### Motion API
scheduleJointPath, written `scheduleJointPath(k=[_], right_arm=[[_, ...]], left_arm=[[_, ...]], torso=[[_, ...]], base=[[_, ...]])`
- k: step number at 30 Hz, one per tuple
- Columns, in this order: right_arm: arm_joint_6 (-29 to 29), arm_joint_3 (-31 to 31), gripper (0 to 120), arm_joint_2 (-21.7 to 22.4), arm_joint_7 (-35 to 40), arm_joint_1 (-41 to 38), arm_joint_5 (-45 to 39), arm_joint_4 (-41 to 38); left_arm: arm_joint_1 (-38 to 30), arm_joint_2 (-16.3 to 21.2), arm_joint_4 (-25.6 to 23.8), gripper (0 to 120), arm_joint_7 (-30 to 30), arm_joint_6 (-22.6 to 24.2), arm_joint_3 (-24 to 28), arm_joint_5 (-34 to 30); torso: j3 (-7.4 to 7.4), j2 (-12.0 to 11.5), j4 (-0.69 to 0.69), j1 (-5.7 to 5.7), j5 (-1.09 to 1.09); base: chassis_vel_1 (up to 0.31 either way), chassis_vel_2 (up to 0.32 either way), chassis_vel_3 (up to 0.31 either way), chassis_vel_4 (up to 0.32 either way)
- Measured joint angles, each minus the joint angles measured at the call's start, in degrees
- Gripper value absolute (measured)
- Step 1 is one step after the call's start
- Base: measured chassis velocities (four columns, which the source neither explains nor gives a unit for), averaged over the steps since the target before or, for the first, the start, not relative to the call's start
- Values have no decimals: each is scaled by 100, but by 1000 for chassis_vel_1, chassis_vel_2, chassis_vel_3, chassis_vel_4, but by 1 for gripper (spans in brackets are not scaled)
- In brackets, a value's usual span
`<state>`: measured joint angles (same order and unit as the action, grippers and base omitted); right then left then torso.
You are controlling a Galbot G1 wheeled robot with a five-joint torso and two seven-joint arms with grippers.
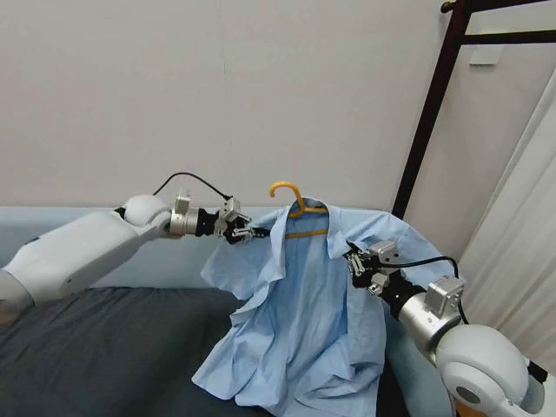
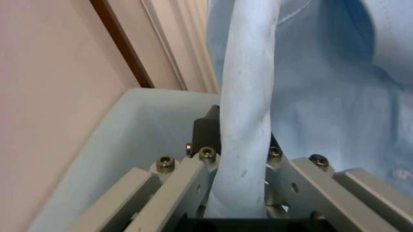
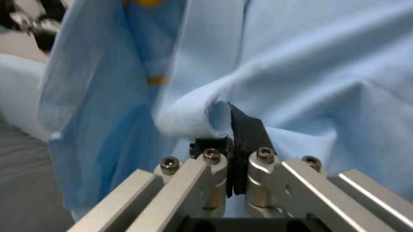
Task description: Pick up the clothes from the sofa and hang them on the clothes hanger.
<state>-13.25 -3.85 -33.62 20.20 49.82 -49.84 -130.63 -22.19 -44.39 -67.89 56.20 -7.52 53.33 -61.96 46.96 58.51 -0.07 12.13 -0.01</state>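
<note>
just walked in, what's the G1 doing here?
Both arms hold a light blue button-up shirt draped on a yellow-orange hanger. The left gripper is shut on its front edge by the collar, the right gripper on fabric at the other side. The hem trails on the dark grey sofa. The hanger's hook is free, not on the dark brown clothes rack at right.

A plain corner of the room

A bare, pale wall [image 1: 217, 87] stands at the back. In front of it is a sofa [image 1: 35, 221] with a light blue backrest and a dark grey seat. At the right, a dark wooden frame [image 1: 426, 122] rises beside a white curtain [image 1: 521, 243].
</note>
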Motion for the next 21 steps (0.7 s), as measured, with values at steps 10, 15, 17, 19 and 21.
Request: scheduleJointPath(k=[10, 15, 17, 19, 21], right_arm=[[273, -2, 0, 60, 20, -51, -37, -97], [273, 29, 0, 132, 95, -231, -200, -280], [273, 30, 0, 146, 105, -250, -210, -318], [273, 31, 0, 176, 151, -313, -315, -404], [259, 34, 0, 216, 198, -406, -469, -508]], left_arm=[[-1262, 26, -145, 2, 23, 295, 988, -1141], [-1736, -13, -157, 2, 78, 298, 1470, -1073], [-1786, -14, -186, 2, 91, 298, 1534, -1049], [-1841, -21, -245, 2, 85, 299, 1616, -1002], [-1842, -36, -310, 2, 31, 298, 1633, -976]], torso=[[0, 0, 2, 0, -1], [0, 0, 1, 0, 0], [0, 0, 1, 0, 0], [0, 0, 1, 0, 1], [0, 0, 1, 0, 0]], base=[[0, 0, 0, 0], [0, 0, 0, 0], [0, 0, 0, 0], [0, 0, 0, 0], [0, 0, 0, 0]])
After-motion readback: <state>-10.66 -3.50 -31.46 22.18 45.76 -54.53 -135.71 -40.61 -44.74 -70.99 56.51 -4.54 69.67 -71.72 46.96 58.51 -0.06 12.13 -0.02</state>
